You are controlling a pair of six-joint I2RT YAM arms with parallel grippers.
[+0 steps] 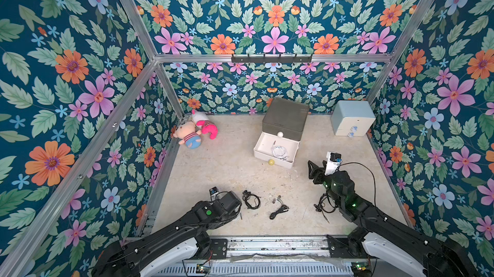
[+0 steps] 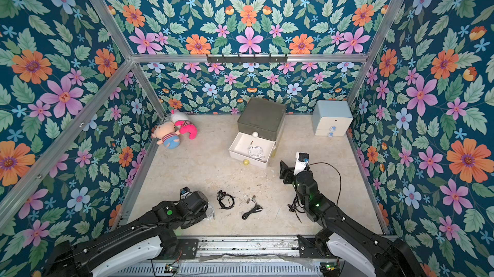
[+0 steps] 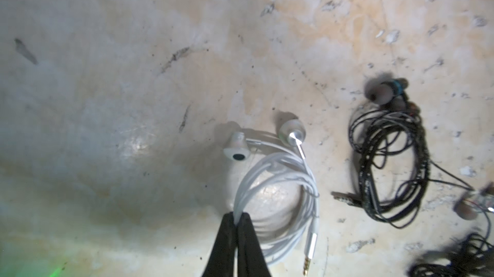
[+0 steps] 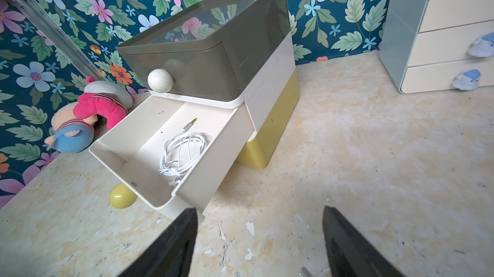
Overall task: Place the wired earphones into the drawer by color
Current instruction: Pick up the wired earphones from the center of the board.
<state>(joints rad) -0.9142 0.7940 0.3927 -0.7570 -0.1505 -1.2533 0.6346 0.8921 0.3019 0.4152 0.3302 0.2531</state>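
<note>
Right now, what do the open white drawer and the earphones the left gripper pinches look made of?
White drawer: likely moulded plastic, smooth semi-gloss, rounded corners.
White earphones: cable looks rubbery plastic, glossy sheen; plug seems metal, silver sleeve, gold tip.

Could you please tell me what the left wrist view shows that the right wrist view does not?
Left wrist only: the left gripper shut on a white earphone coil, with black earphones beside it. Right wrist only: the open right gripper, the drawer with its white tier pulled out and white earphones inside, plush toys, the blue cabinet. Both: the beige table.
</note>
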